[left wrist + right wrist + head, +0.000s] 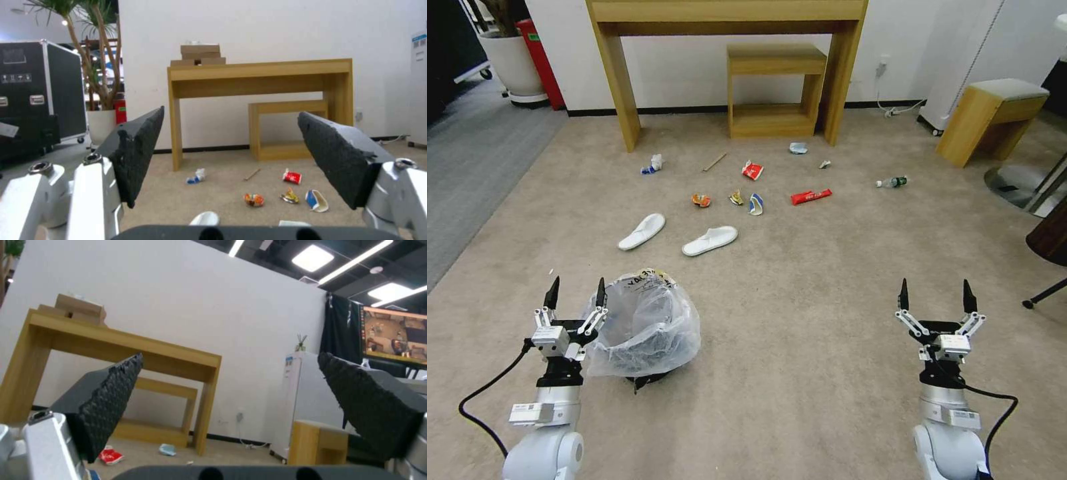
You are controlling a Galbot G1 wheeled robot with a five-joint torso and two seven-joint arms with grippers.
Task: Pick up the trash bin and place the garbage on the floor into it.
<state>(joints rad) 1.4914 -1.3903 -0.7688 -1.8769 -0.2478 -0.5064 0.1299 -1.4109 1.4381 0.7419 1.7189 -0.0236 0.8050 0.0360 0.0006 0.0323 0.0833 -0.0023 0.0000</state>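
The trash bin (pixel 644 327), dark and lined with a crinkled clear bag, stands on the beige floor (pixel 814 320) near me on the left. My left gripper (pixel 575 290) (pixel 231 112) is open just left of the bin, one finger by its rim. My right gripper (pixel 934 293) (pixel 230 355) is open and empty over bare carpet. The garbage lies farther ahead: two white slippers (pixel 642 231) (pixel 710 241), a red wrapper (pixel 811 196), an orange wad (pixel 701 200) (pixel 254 199), a wooden stick (pixel 714 162), a tissue wad (pixel 798 148) and a bottle (pixel 892 181).
A wooden desk (pixel 620 87) with a low shelf unit (pixel 775 90) under it stands against the far wall. A padded wooden stool (pixel 990 117) and a chair base (pixel 1014 183) are at the right. Grey carpet (pixel 467 160) and a potted plant (pixel 510 63) lie left.
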